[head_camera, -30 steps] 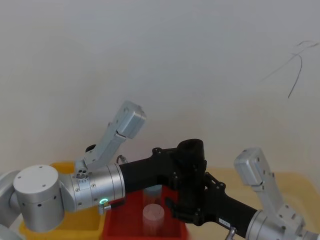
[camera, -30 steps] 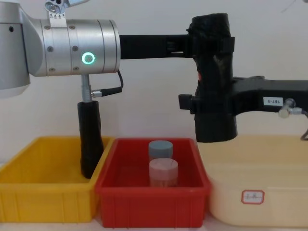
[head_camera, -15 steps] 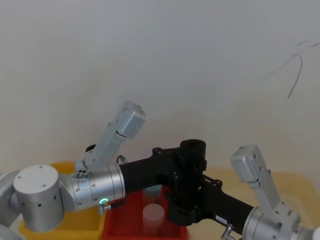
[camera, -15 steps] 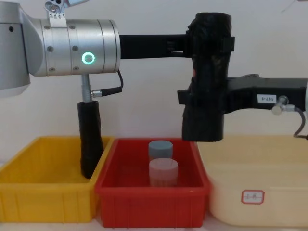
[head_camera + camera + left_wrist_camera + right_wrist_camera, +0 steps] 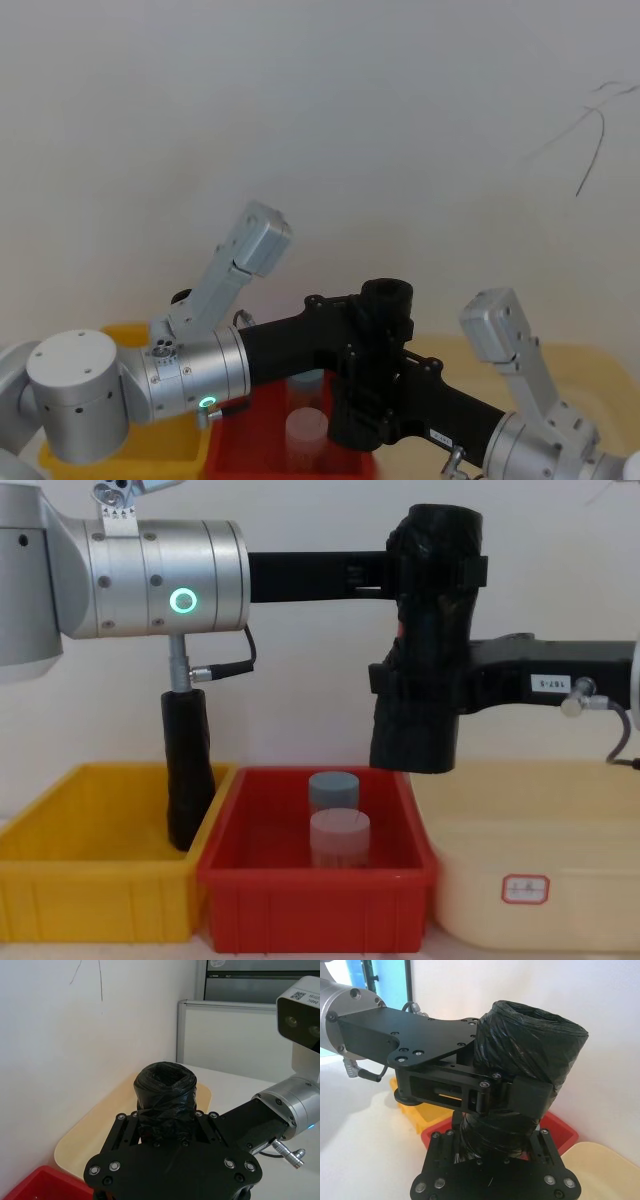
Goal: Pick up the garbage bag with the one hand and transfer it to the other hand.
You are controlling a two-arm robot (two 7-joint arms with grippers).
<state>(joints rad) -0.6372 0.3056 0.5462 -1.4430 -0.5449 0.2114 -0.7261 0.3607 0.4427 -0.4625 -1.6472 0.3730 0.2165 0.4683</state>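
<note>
- The garbage bag (image 5: 412, 735) is up in the air over the red bin (image 5: 315, 880), long axis roughly upright, lower end leaning a bit to the robot's left.
- The left gripper (image 5: 440, 572) is clamped round its top end.
- The right gripper (image 5: 420, 680) looks squeezed on just below, so I reckon the top grip can let go.

You have three bins in row: left bin (image 5: 90, 885), middle bin (image 5: 310, 910), right bin (image 5: 580, 920). In middle bin: front jar (image 5: 339, 838) before rear jar (image 5: 333, 788). In left bin: spare roll (image 5: 188, 770) standing (by wall nearest middle bin). Above middle bin: garbage bag (image 5: 412, 742), left hand (image 5: 440, 573) gripping high, right hand (image 5: 415, 688) lower.
</note>
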